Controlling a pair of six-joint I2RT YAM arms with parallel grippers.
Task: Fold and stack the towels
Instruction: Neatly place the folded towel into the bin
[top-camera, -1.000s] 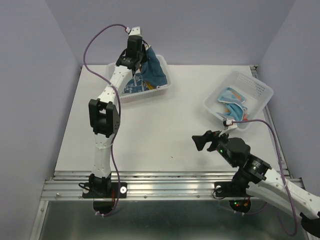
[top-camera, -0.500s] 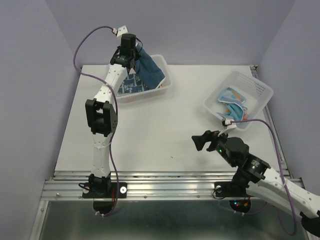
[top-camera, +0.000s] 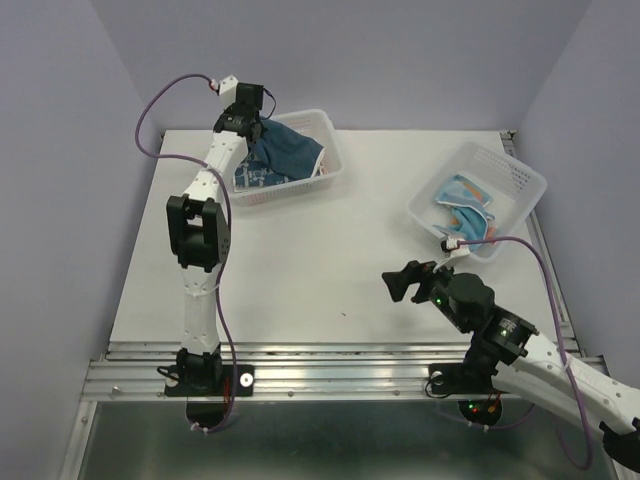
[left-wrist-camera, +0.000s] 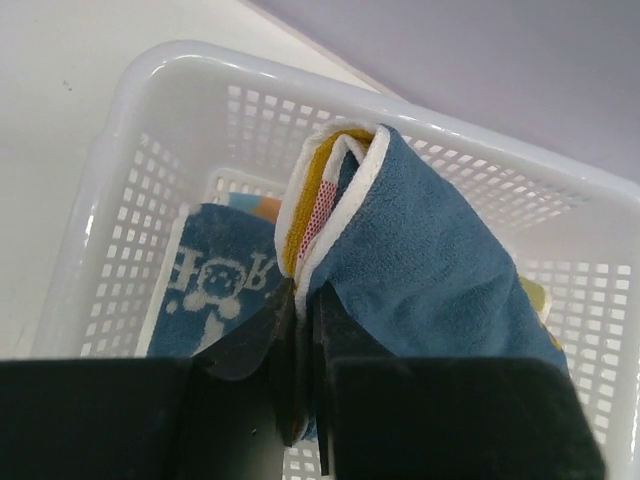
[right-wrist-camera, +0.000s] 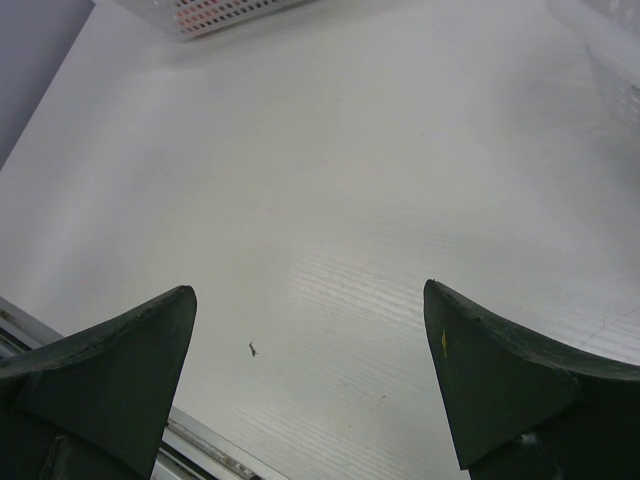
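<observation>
Right, my left claw (top-camera: 256, 122) was pinched narrow on a fold of the blue towel (top-camera: 288, 150), holding it up over the left basket (top-camera: 335, 168) at the far-left corner of the bench (top-camera: 330, 260). On the wrist cam the cloth stood doubled past the jaws, w/ a white hem and a yellow-and-pink underside showing. It draped away w/ its long axis running off to the right and down toward the basket. Couldn't tell if its low end hung free of the rim. Under it a navy patterned towel (left-wrist-camera: 215, 285) lay flat on the basket floor. The bench's middle lay nearer the bases and to the right of that claw, but I judged the next move as lowering the towel into the left basket and letting it go there. Right claw (top-camera: 405, 283) sat wide, holding nothing, low over the near bench, well apart from the towel; left arm was plainly nearer. Light-blue towels (top-camera: 465, 205) lay in the right basket (top-camera: 520, 178).
</observation>
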